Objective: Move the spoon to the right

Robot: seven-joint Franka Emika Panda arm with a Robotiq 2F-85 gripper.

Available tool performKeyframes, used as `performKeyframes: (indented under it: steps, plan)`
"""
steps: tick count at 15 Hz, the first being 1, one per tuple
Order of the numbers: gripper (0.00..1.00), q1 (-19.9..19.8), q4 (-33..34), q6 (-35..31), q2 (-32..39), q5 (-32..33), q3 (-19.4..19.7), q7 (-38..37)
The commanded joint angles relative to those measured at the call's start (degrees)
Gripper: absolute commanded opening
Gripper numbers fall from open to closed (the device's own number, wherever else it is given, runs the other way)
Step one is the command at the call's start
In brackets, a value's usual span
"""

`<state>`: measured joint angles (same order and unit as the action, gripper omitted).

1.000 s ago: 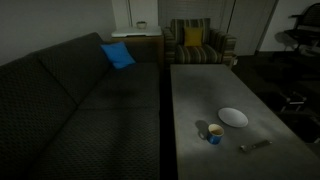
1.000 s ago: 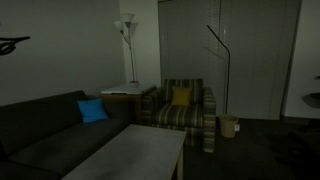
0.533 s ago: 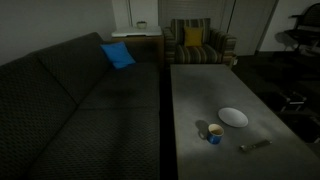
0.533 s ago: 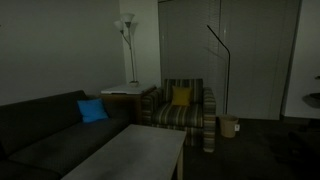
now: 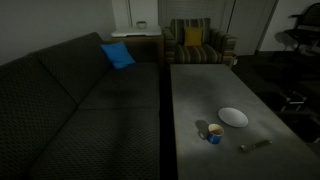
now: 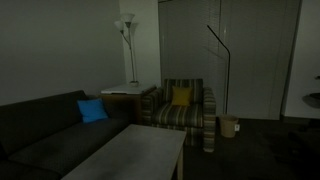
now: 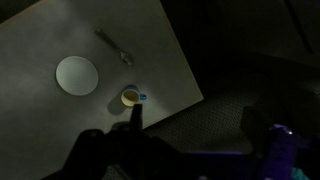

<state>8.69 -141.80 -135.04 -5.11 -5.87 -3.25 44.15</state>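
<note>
Lying on one table [image 5: 200, 85], one spoon [image 5: 255, 146], one plate [image 5: 233, 117], one cup [image 5: 214, 133], tool [image 7: 192, 118] spread wide

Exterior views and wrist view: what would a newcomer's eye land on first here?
The round white plate stands out on the long grey table, with the small blue cup and the slender pale grey spoon lying near it. The bright blue cushion on the dark sofa also pops in both exterior views.

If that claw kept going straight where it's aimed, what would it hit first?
Likely the table near the small blue cup, or the floor just beside it; the gripper hangs high and depth is unclear.
</note>
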Motion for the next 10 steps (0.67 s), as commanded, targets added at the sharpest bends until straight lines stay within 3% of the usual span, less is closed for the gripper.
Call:
performKeyframes:
  steps: [1, 5, 8, 9, 10]
  plan:
    - [1.0, -0.8, 7.3, 0.3, 5.7, 8.6, -1.2, -2.8]
    - [1.0, -2.1, 16.7, 0.3, 15.6, 10.6, -0.9, -0.2]
    - [1.0, -5.2, 24.5, 2.2, 24.8, 5.2, -2.3, 8.4]
    - [1.0, -3.9, 18.5, 0.4, 18.4, 8.3, -2.2, 2.9]
    - [1.0, -4.7, 20.6, 0.4, 21.3, 7.3, -2.4, 5.0]
